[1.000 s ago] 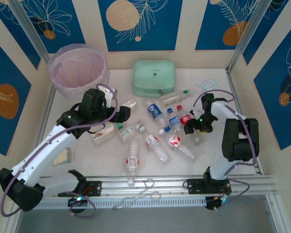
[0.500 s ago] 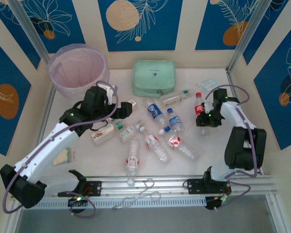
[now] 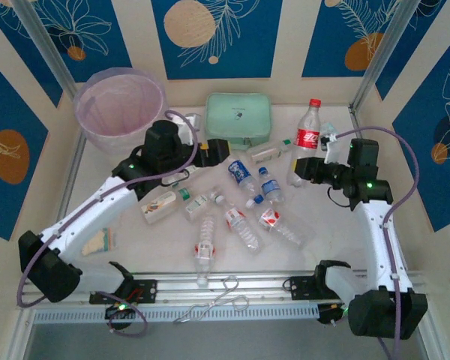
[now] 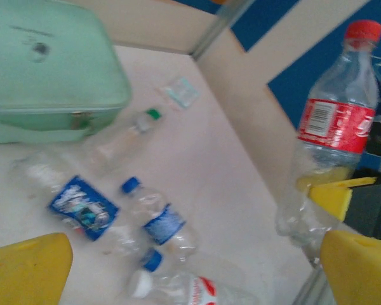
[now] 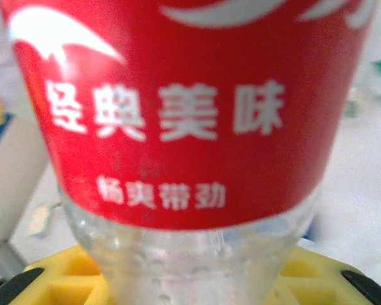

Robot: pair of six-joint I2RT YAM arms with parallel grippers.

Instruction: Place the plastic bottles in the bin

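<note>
A clear bottle with a red cap and red label (image 3: pixel 308 137) hangs upright above the right side of the table. My right gripper (image 3: pixel 303 169) is shut on its lower body. In the right wrist view the label (image 5: pixel 184 114) sits close above the yellow pads (image 5: pixel 51 279). My left gripper (image 3: pixel 217 150) hovers open near the mint case, with nothing between its yellow fingers (image 4: pixel 28 270). Several bottles lie on the table, among them a blue-label one (image 3: pixel 242 176), a blue-capped one (image 4: pixel 155 219) and a green-capped one (image 4: pixel 124 136). The bin (image 3: pixel 120 109) stands at the back left.
The mint green zip case (image 3: pixel 238 118) lies at the back centre, and a small clear packet (image 3: pixel 326 129) lies near the back right corner. A looped pale cord rests on the front rail. A flat tan item (image 3: pixel 97 240) lies at the left edge.
My right gripper shut on the red-label bottle, lifted it off the table and stood it upright in the air. My left gripper moved right and back, toward the mint case.
</note>
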